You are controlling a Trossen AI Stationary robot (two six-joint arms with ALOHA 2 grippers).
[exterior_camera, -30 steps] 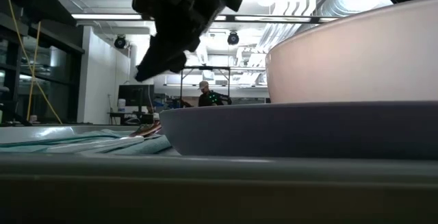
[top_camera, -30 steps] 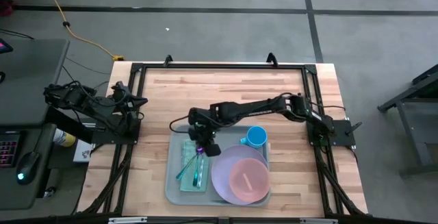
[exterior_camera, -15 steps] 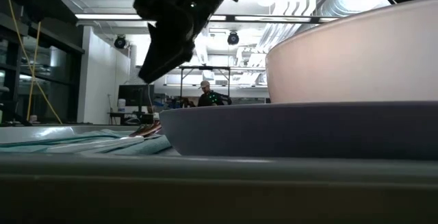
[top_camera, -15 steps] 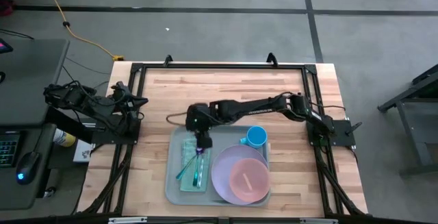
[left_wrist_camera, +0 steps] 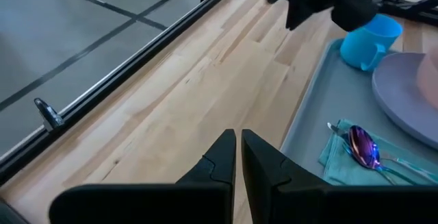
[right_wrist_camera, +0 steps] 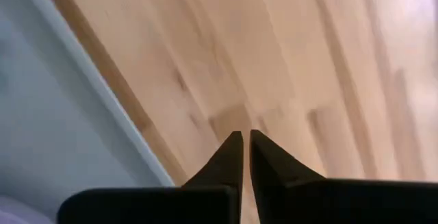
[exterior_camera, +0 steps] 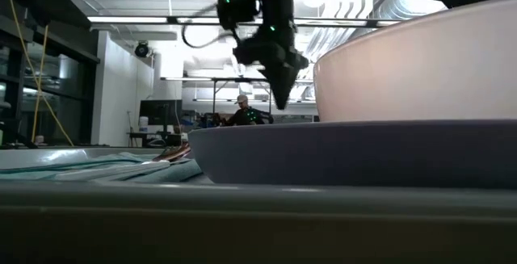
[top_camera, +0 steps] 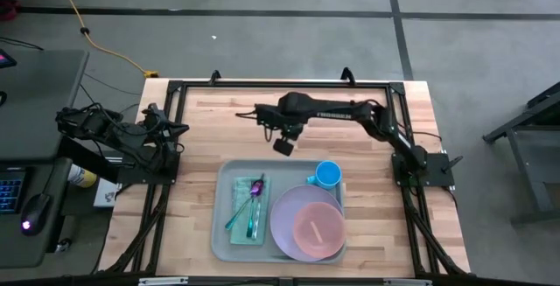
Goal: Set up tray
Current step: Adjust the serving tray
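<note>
High view: tray [top_camera: 222,233] holds plate [top_camera: 304,225], cup [top_camera: 327,175], cutlery [top_camera: 252,207]; right hand [top_camera: 283,146] closed, empty.

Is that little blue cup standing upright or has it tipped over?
Upright. From above, the blue cup shows its round open mouth, standing on the tray beside the lavender plate. Whether it holds anything, I cannot tell.

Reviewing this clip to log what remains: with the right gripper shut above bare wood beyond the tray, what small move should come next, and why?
Probably draw the right gripper back toward its base and park it. It is shut, empty, above bare table. The tray already holds the lavender plate with pink bowl, blue cup, and utensils on the napkin. No loose item shows.
</note>
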